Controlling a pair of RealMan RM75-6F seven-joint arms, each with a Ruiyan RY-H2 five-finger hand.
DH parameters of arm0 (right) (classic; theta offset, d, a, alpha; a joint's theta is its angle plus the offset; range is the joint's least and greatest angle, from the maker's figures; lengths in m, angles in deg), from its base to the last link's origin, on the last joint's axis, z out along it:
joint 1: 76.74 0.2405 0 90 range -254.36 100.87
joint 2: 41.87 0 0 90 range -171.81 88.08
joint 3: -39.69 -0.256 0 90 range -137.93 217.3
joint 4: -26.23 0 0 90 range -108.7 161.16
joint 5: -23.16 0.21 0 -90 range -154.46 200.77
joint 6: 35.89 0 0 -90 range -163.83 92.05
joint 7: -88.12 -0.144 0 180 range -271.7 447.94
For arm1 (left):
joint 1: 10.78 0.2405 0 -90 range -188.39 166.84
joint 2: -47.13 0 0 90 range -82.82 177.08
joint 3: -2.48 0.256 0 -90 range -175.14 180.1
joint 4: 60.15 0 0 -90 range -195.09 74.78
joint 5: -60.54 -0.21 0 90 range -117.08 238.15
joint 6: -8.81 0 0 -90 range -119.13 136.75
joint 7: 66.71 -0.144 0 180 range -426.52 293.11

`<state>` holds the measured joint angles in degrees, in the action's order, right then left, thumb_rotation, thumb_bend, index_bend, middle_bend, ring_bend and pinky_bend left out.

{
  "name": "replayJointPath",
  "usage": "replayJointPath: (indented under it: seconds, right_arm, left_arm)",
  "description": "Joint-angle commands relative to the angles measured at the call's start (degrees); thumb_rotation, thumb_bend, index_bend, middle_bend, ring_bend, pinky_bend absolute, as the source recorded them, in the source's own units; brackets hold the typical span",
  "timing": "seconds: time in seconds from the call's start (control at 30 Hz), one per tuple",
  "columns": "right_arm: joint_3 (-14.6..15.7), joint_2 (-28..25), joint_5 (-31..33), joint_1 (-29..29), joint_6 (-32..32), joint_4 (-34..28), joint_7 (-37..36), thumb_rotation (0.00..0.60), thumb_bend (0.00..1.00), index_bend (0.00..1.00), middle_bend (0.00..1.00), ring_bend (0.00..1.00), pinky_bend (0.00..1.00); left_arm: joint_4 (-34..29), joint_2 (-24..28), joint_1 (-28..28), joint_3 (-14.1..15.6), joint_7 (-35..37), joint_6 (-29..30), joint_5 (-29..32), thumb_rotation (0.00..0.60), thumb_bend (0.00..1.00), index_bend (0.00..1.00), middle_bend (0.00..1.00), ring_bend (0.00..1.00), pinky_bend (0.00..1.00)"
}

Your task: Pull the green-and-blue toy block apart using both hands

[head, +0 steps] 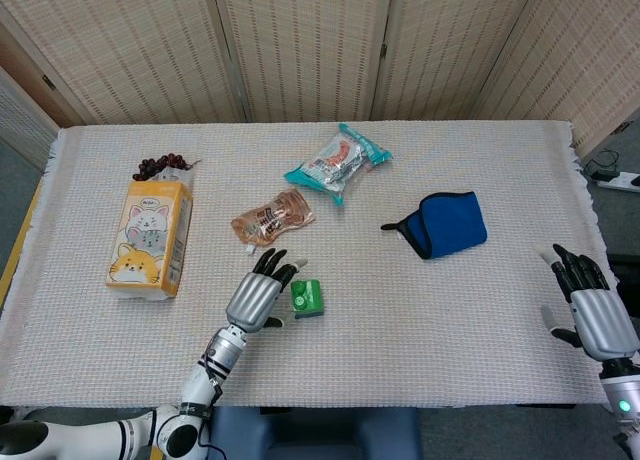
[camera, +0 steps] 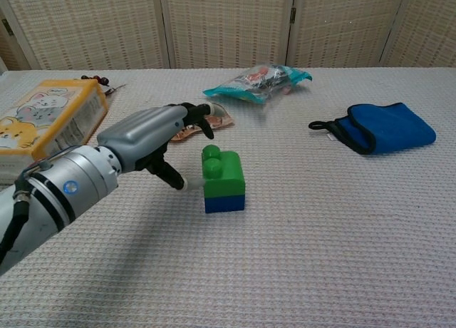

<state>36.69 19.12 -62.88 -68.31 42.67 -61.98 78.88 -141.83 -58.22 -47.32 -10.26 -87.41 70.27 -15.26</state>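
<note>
The toy block (head: 307,298) (camera: 223,179) stands on the cloth near the table's front middle, a green piece stacked on a blue one. My left hand (head: 259,295) (camera: 153,139) hovers just left of it, fingers spread and empty, thumb low beside the block without touching it. My right hand (head: 590,305) is far off at the table's right edge, fingers apart and holding nothing; the chest view does not show it.
A blue cloth pouch (head: 440,224) (camera: 381,129) lies right of centre. A teal snack bag (head: 338,162) (camera: 258,81) and a small orange pouch (head: 272,217) sit behind the block. A yellow cat-print carton (head: 150,238) (camera: 44,123) and dark grapes (head: 160,164) are at left.
</note>
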Motion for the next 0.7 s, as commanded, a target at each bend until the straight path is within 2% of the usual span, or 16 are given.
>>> replayJointPath:
  seconds: [0.03,0.5,0.7]
  right_arm:
    - [0.0,0.1,0.1,0.1,-0.2,0.1,0.0,0.600,0.50,0.00,0.00,0.00,0.00]
    - [0.5,-0.3,-1.2,0.1,0.3,-0.1,-1.1,0.600,0.50,0.00,0.00,0.00,0.00]
    - [0.8,-0.6,-2.0,-0.1,0.9,-0.3,-1.6,0.600,0.50,0.00,0.00,0.00,0.00]
  left_arm:
    - [0.5,-0.4,-0.3,0.3,0.1,0.1,0.1,0.600,0.25,0.14,0.29,0.06,0.00]
    - [-2.4,0.0,0.4,2.2,-2.2,2.2,1.2,0.600,0.25,0.15,0.29,0.06,0.00]
    - [-1.7,-1.1,-0.1,2.4,-2.8,2.8,0.9,0.600,0.25,0.15,0.29,0.06,0.00]
